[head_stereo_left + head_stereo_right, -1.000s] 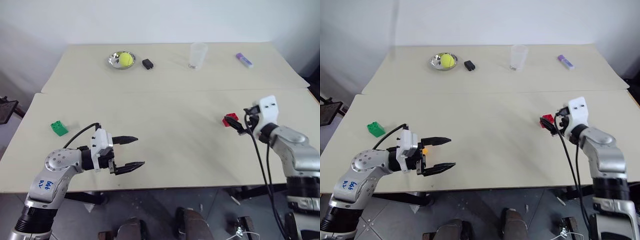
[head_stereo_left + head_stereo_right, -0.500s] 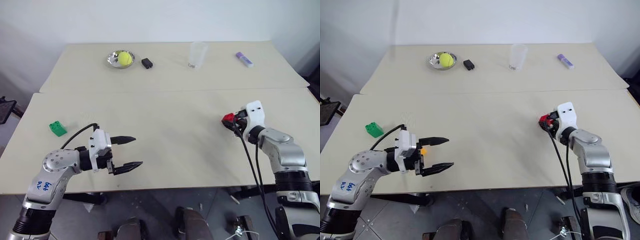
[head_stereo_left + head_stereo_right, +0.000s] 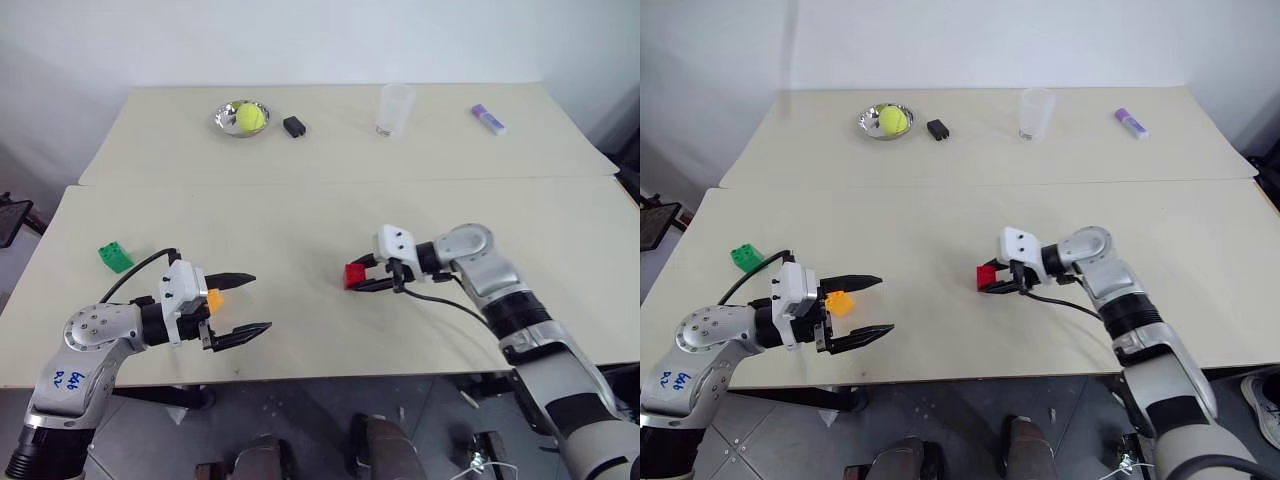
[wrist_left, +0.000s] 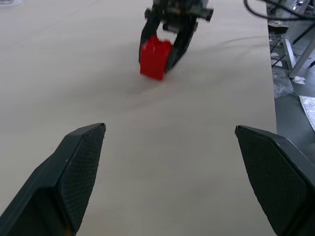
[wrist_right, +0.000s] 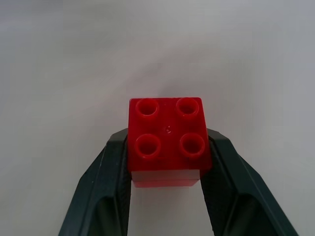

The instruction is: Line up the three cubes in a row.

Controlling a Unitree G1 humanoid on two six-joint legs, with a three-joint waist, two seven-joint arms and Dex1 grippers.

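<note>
Near the middle of the front table [image 3: 300, 215], clamped between the right gripper [image 3: 362, 279] fingers: red cube [image 3: 355, 275], carried leftward from the right side since a second ago. Gaping wide at front left: left gripper [image 3: 250, 303], orange-yellow cube [image 3: 839, 302] just beside it, green cube [image 3: 116, 257] well apart.

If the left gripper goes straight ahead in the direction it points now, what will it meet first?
Probably the red cube, held in the right gripper, which lies ahead between the open left gripper's fingers. Before it there is bare table; depth is uncertain.
</note>
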